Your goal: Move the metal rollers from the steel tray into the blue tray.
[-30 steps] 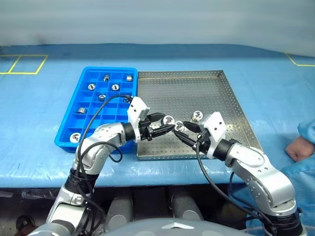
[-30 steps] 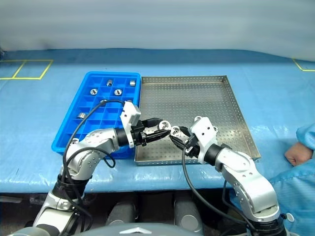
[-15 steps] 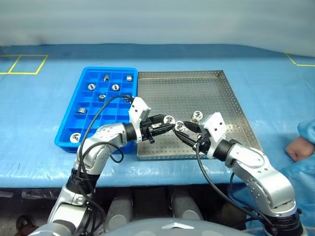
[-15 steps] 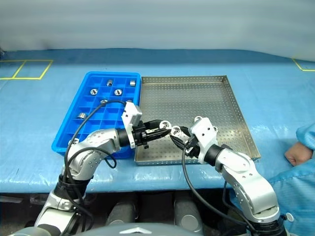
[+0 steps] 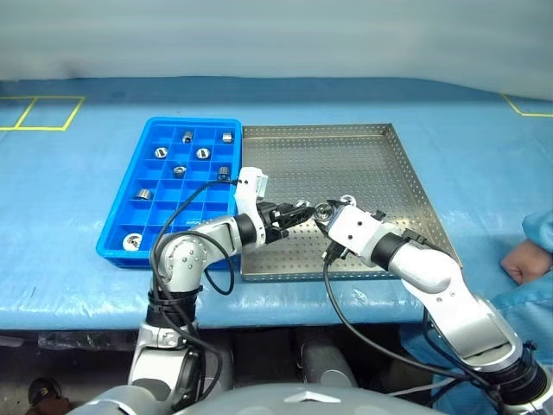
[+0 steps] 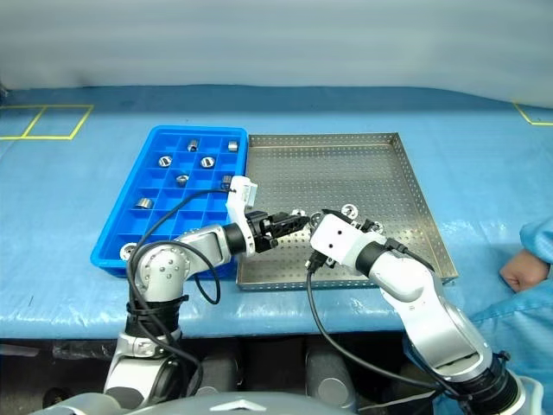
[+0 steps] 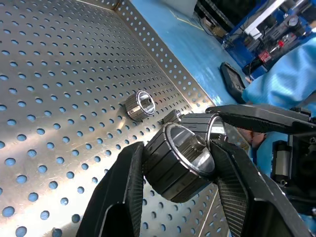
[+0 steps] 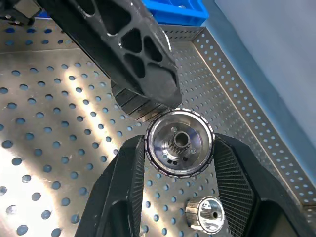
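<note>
You had both arms meeting over the near middle of the steel tray (image 5: 406,186), and each one had a prize: the left end effector (image 7: 178,163) was clamped around a metal roller (image 7: 177,163), and the right end effector (image 8: 178,148) was squeezed tight on a second roller (image 8: 180,146), held face-on between its fingers. The two rollers sat just beside each other in the air, close to touching by my reading, so that was the thing to mind. Two loose rollers (image 7: 138,104) lay on the perforated floor beyond them, well in from the tray's right rim, one of them (image 8: 205,213) right below your right grip. The blue tray (image 5: 130,251) waited on the worktop (image 5: 86,294) against the steel tray's left edge, several rollers (image 5: 187,135) parked in its far compartments and one (image 5: 131,242) in the near corner. To do this well, you wanted to draw the arms apart first, lift enough to clear both rims, carry the left roller across level, hang it over an empty compartment and release low so it didn't bounce into a neighbour.
</note>
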{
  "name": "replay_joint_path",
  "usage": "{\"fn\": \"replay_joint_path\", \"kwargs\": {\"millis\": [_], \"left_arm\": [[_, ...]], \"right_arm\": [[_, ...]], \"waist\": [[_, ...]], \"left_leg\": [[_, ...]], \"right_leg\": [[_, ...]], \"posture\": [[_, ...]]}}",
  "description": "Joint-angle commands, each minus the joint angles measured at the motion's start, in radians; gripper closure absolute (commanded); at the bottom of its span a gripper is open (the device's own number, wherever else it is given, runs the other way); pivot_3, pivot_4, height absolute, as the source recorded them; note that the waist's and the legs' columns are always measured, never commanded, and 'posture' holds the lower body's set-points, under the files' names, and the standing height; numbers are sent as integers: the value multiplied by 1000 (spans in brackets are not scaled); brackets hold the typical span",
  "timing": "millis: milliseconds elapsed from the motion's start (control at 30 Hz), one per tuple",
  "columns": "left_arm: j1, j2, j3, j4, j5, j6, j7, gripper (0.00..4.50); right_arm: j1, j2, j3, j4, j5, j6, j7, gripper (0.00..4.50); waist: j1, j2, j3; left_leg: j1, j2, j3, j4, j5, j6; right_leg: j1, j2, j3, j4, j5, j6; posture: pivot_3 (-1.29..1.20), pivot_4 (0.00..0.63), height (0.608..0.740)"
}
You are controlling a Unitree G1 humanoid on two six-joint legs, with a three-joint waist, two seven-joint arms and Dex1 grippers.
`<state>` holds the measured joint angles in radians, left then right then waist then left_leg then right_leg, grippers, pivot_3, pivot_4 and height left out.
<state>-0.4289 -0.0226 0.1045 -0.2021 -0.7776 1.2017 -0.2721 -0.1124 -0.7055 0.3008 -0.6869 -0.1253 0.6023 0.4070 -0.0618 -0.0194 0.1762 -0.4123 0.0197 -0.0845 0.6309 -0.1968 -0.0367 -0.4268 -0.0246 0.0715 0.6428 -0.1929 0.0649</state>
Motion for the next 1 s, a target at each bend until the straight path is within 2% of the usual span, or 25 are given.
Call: {"fn": "replay_joint_path", "kwargs": {"millis": [33, 167, 233, 400, 500, 567, 700, 1000], "left_arm": [[-37, -13, 160, -47, -137, 34, 59, 2692], [-49, -15, 229, -59, -229, 58, 129, 2692], [-47, 6, 242, -89, -235, 48, 154, 2692], [4, 164, 146, -217, -43, -89, 164, 2692], [30, 271, 86, -244, 98, -131, 228, 2692], [48, 330, 59, -240, 180, -142, 262, 2692], [77, 390, 16, -214, 273, -134, 281, 2692], [148, 396, 38, -237, 393, -100, 330, 2692]], "right_arm": [[-6, -11, -39, 72, -118, 27, -65, 2803], [-18, 19, -43, 116, -170, 18, -91, 2803], [-18, 69, -72, 130, -153, 24, -105, 2803], [-9, 274, -205, 81, 40, 56, -71, 2803], [-1, 325, -243, 46, 128, 70, -28, 2803], [1, 333, -255, 42, 157, 80, -14, 2803], [-4, 326, -263, 50, 170, 92, -20, 2803], [-9, 321, -255, 66, 173, 92, -42, 2803]], "waist": [[1, 0, 0], [0, 0, 0], [3, 0, 0], [-1, 0, 0], [1, 0, 0], [2, 0, 0], [12, 0, 0], [21, 0, 0]], "left_leg": [[0, 0, 0, 0, 0, 0], [1, 0, 0, 0, 0, 0], [0, 0, 0, 0, 0, 0], [0, 0, 0, -1, 0, 0], [1, 0, 0, -2, 0, 0], [1, 0, 0, -1, 0, 0], [1, 0, 0, -1, 0, 0], [1, 0, 0, -2, 0, 0]], "right_leg": [[0, 0, 0, 0, 0, 0], [1, 0, 0, 0, 0, 0], [0, 0, 0, 0, 0, 0], [0, 0, 1, 0, 0, 0], [0, 0, 1, 0, 0, 0], [1, 0, 1, 0, 0, 0], [1, 0, 0, 0, 0, 0], [0, 0, 0, 0, 0, 0]], "posture": [[-20, 150, 740], [-13, 150, 740], [-11, 150, 740], [-5, 150, 740], [2, 150, 740], [12, 150, 740], [23, 150, 740], [26, 150, 740]]}}
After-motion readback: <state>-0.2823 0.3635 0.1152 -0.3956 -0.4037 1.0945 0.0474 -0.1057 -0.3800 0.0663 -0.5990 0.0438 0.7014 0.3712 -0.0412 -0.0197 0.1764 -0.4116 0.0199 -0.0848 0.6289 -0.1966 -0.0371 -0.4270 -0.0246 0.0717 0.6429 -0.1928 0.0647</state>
